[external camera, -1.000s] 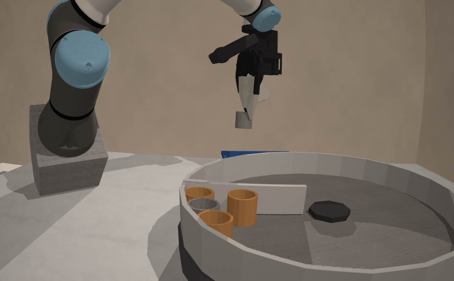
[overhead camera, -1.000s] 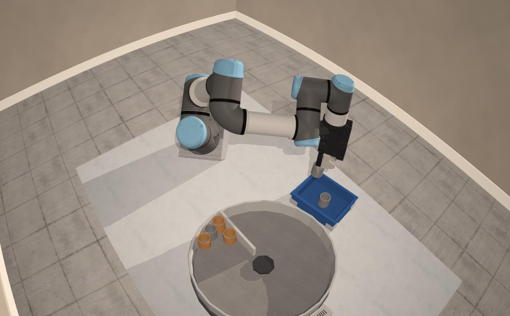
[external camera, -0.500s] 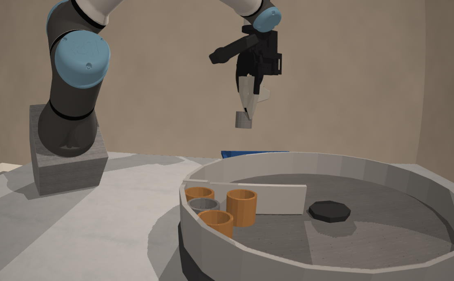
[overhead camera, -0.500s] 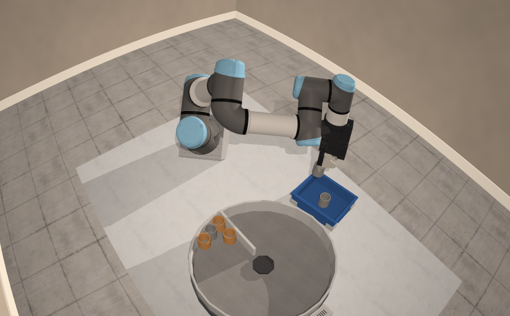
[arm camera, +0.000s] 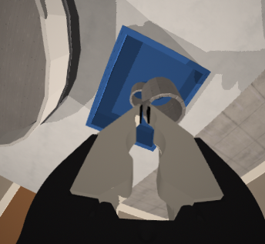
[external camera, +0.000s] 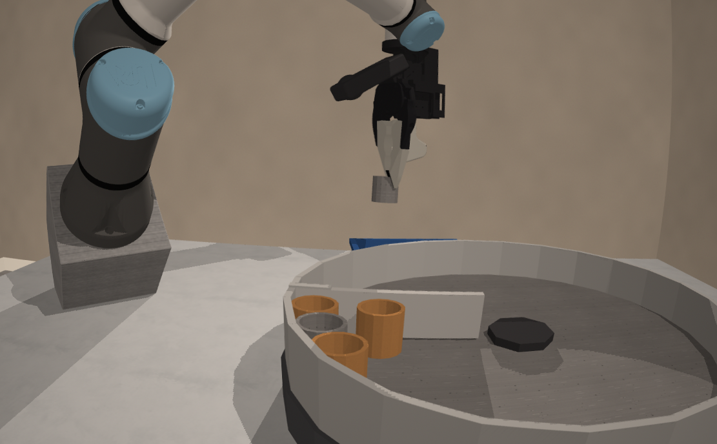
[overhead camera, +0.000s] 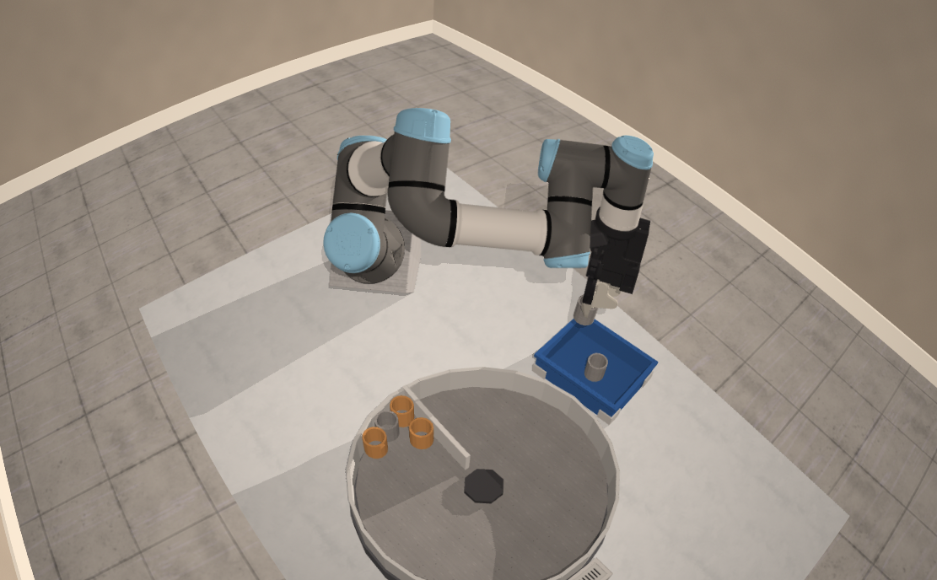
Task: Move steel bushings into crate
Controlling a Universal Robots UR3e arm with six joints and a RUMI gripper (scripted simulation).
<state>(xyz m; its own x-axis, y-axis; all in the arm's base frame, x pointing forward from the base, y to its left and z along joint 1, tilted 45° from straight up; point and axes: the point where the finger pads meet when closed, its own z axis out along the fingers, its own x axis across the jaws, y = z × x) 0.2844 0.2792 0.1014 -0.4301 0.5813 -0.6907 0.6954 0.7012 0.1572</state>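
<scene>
The blue plastic-looking crate (overhead camera: 558, 378) (external camera: 405, 241) (arm camera: 105, 83) already holds one grey steel bushing (overhead camera: 595, 367) (arm camera: 134, 95). The black two-jaw gripper (overhead camera: 592, 302) (external camera: 391, 179) (arm camera: 144, 105) clamps the second grey bushing (overhead camera: 584, 312) (external camera: 384, 190) (arm camera: 163, 88) above it; the delivery step likely needs centring, lowering, then release.

From here I see a pale, marbled tabletop (overhead camera: 313, 374) (external camera: 184, 341) (arm camera: 166, 2) with the round turntable (overhead camera: 612, 496) (external camera: 405, 410) (arm camera: 58, 60) at lower centre in the top view, the blue crate (overhead camera: 565, 381) (external camera: 361, 244) (arm camera: 101, 95) just beside it, and a grey block (overhead camera: 374, 287) (external camera: 110, 275) at upper left of them.
</scene>
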